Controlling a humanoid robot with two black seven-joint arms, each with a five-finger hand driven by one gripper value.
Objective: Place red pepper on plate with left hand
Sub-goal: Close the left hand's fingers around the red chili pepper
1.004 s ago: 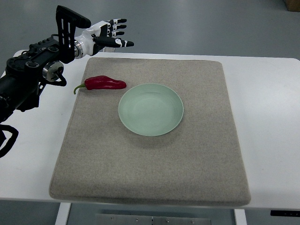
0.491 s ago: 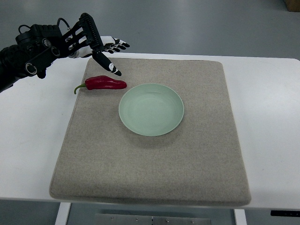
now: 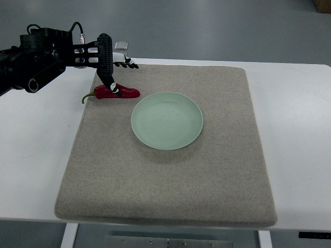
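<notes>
The left hand (image 3: 115,67) reached in over the mat's (image 3: 207,181) far left corner, fingers spread wide and holding nothing, one fingertip (image 3: 115,89) down at the red pepper (image 3: 118,92); the pepper lay on the mat near that corner, just beside the empty green plate (image 3: 166,120) at the mat's middle; the mat covered part of the white desk (image 3: 295,129).

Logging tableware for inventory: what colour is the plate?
Pale green, plain and unpatterned; the plate shows clearly in the top view.
</notes>
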